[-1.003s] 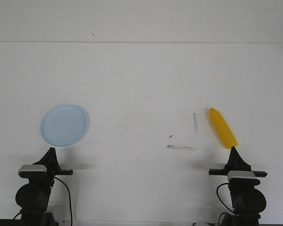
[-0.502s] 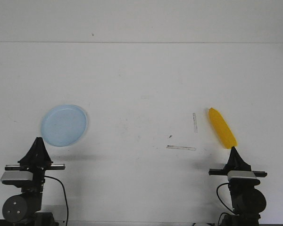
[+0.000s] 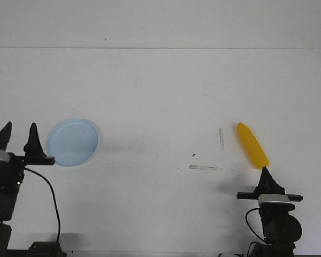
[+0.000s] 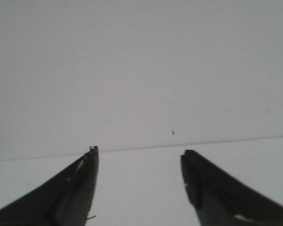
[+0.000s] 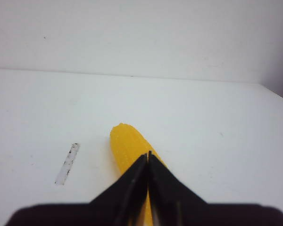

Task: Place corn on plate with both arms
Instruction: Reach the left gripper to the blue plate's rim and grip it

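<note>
The yellow corn [image 3: 252, 145] lies on the white table at the right, slanting away from me; it also shows in the right wrist view [image 5: 125, 143]. My right gripper [image 3: 265, 170] is shut and empty, its tip just short of the corn's near end [image 5: 148, 154]. The pale blue plate [image 3: 72, 142] lies at the left. My left gripper [image 3: 18, 133] is open and empty, raised just left of the plate. In the left wrist view the gripper [image 4: 139, 151] faces bare table and wall; the plate is out of that view.
Two strips of worn tape [image 3: 205, 168] [image 3: 221, 139] lie on the table left of the corn; one shows in the right wrist view [image 5: 67, 163]. The table's far edge meets a white wall [image 3: 160, 24].
My left arm has swung left and risen, and its gripper has opened beside the plate. The right arm and the corn have not moved.
</note>
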Motion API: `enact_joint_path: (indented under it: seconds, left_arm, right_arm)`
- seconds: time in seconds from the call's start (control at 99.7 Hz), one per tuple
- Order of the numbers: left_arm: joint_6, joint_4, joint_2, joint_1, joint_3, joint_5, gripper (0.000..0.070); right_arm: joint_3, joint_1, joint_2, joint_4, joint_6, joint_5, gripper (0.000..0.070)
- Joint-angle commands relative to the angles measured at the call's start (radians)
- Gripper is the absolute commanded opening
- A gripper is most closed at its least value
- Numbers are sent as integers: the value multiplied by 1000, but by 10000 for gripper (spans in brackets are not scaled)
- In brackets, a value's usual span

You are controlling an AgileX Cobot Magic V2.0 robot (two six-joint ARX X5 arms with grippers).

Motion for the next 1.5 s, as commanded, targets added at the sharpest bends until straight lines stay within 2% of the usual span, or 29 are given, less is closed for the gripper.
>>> enact_joint_path:
  seconds: [0.0, 0.03, 0.201, 0.391, 0.451, 0.712, 0.843, 1.103, 1.414, 1.494]
  left_arm:
    - [-85, -58, 69, 0, 84, -3, 524]
    - [-92, -98, 107, 0, 123, -3, 543]
    - [-92, -265, 262, 19, 254, -3, 543]
    - [-92, -375, 396, 110, 263, -2, 547]
    - [-92, -401, 439, 140, 263, -2, 577]
    - [-92, -412, 619, 242, 263, 11, 585]
    - [-92, -436, 719, 260, 263, 14, 644]
    - [-92, -474, 919, 289, 263, 161, 651]
    - [-92, -431, 1066, 318, 263, 164, 651]
    - [-92, -415, 1093, 320, 263, 190, 650]
  right_arm:
    - [-1, 0, 0, 11, 11, 0, 10]
    - [-1, 0, 0, 11, 11, 0, 10]
    - [-1, 0, 0, 11, 11, 0, 10]
    - [-1, 0, 0, 11, 11, 0, 10]
    - [-1, 0, 0, 11, 11, 0, 10]
    - [-1, 0, 0, 11, 11, 0, 10]
    - [-1, 0, 0, 11, 11, 0, 10]
    - [-1, 0, 0, 11, 11, 0, 10]
    - [-1, 0, 0, 11, 11, 0, 10]
    - [-1, 0, 0, 11, 11, 0, 10]
